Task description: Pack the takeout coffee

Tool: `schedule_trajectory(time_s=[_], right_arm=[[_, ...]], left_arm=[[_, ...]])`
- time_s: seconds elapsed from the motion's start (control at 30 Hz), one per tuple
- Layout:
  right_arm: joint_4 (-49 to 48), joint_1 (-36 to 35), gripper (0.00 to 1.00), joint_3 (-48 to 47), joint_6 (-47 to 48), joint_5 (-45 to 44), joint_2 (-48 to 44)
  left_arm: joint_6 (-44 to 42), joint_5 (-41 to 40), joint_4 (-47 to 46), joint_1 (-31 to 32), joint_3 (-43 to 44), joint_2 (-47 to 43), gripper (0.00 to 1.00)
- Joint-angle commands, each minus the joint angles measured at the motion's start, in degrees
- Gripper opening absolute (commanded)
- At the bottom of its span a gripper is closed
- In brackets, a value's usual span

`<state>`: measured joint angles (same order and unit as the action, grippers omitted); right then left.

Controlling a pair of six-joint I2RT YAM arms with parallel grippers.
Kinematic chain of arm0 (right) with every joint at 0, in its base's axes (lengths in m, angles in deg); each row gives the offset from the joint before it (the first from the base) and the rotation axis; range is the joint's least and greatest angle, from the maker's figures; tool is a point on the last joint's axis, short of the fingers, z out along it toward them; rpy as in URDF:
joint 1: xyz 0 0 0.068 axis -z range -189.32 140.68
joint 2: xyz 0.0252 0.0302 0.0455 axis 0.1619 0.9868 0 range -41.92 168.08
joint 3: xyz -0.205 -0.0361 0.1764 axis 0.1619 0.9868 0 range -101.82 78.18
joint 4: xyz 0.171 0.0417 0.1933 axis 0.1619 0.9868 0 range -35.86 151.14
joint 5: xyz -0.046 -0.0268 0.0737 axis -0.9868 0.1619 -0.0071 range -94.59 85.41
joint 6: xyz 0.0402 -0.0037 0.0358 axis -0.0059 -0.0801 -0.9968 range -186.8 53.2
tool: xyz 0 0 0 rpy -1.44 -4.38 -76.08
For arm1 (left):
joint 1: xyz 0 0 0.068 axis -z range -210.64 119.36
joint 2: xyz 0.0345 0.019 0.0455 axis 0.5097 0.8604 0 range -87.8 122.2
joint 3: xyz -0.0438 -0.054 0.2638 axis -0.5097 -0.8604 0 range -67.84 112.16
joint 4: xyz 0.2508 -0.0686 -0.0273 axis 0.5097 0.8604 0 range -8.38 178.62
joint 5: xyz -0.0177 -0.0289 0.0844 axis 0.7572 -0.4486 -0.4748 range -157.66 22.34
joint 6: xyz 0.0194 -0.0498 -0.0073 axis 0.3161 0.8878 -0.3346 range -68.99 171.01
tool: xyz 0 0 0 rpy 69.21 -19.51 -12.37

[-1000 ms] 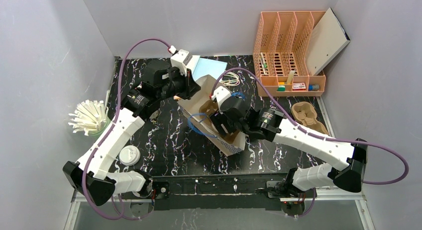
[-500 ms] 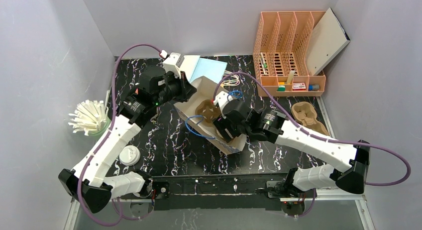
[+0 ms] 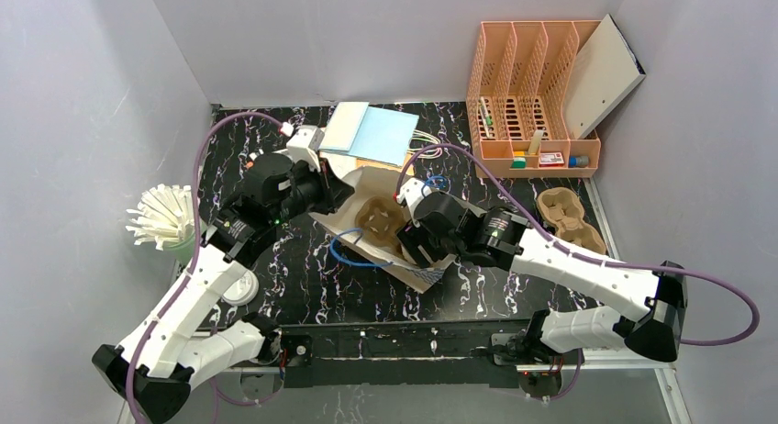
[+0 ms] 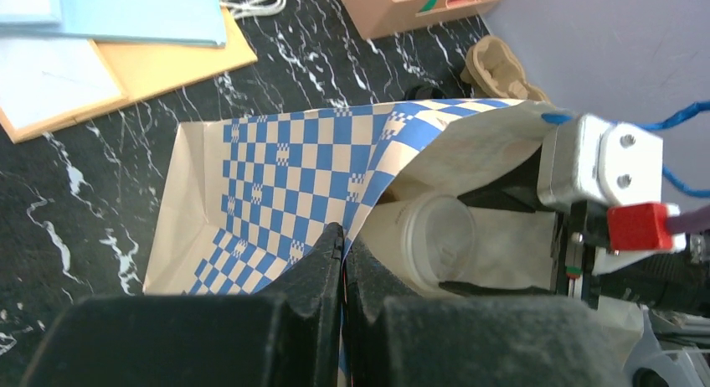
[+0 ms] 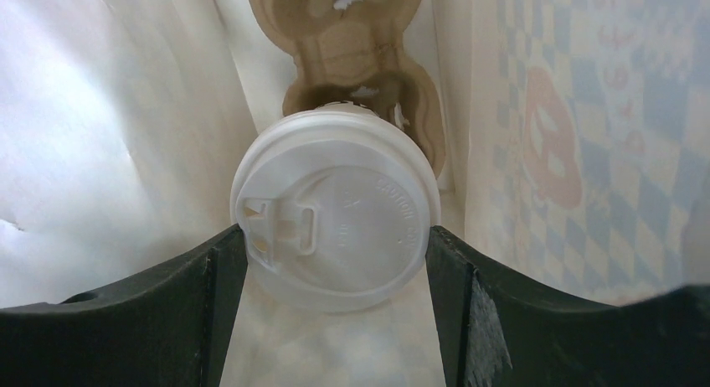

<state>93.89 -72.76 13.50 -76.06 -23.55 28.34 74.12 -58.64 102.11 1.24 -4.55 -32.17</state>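
Right wrist view puts the coffee cup (image 5: 335, 236) deep inside the paper bag (image 5: 117, 119). Its white lid (image 5: 368, 203) faces the camera, and only the lid shows; the cup's body is hidden behind it. The right gripper (image 5: 333, 245) stands wide, with a finger (image 5: 213, 303) against each side of the lid's rim, so it has the cup clasped across its broadest part. Beyond the cup a brown cardboard carrier (image 5: 352, 43) lies at the bottom of the bag. Whether the cup's base sits in one of its wells I cannot tell. From the left wrist, the left gripper (image 4: 343, 246) is pinched tight on the bag's checked edge, holding the mouth open.

A paper cup like this is probably light and soft-walled — a hard squeeze would dent it. The snap-on lid could pop loose or leak if the cup tips. The stiffest place to hold is likely the rolled rim just under the lid, taken gently and kept level.
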Motion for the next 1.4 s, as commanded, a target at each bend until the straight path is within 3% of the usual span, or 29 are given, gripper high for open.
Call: schedule_trajectory(time_s=[0.0, 0.4, 0.83, 1.0, 1.37], right_arm=[[-2.8, 0.0, 0.29, -2.5, 0.6, 1.2, 1.1], [-6.4, 0.0, 0.28, -8.3, 5.1, 0.3, 6.6], [7.7, 0.0, 0.28, -11.7, 3.7, 4.5, 4.8], [10.7, 0.0, 0.28, -10.3, 3.3, 7.6, 3.6], [11.4, 0.0, 0.28, -10.2, 5.7, 8.7, 4.4]], left_arm=[[2.3, 2.4, 0.6, 0.7, -3.2, -2.2, 0.0], [2.6, 3.9, 1.8, 0.7, -2.8, -1.4, 0.0], [2.2, -8.0, 7.1, 0.7, -1.7, -2.6, 0.0], [2.0, -8.3, 8.0, 0.7, -0.8, -1.4, 0.0], [-5.2, -13.8, 5.0, 0.7, 11.0, 5.5, 0.0]])
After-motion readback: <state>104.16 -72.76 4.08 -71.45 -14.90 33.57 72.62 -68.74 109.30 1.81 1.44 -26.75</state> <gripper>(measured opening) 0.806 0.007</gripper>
